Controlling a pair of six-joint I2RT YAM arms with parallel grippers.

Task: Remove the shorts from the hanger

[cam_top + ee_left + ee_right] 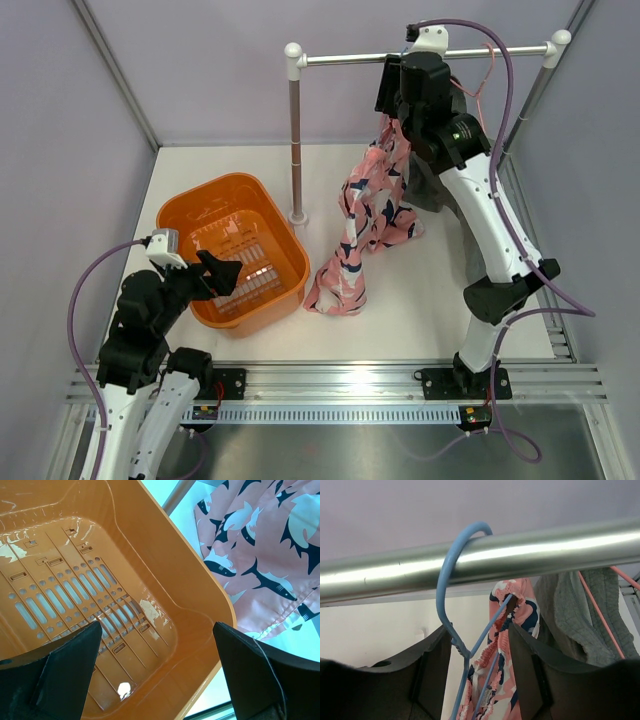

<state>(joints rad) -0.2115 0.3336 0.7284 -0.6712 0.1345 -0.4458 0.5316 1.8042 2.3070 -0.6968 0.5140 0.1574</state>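
1. Right wrist view: the right claw (477,645) is up at the rail (545,550), released. Its jaws are spread either side of the blue hanger (451,570) at its neck, pinching nothing that we can see.
2. The shorts (512,600), the pink shark-print ones, hang by their bunched waistband off one arm of that hanger, right between the jaws. We reckon the claw sits there because it's the one spot where cloth meets hanger.
3. From the top camera, the rest of the shorts drapes down and the hem pools on the bench (420,310), just beside the orange basket (225,183). With part of the weight already on the bench, we'd guess the waistband slides off without much fight.
4. The left claw (225,275) hovers over the basket, wide open and holding nothing. To us it reads as parked out of the way.
5. Heads up: a grey garment (567,620) on a red hanger (598,609) hangs just beside on the same rail. The blue hook only rests over the rail, so a sideways tug could drag the whole hanger along.
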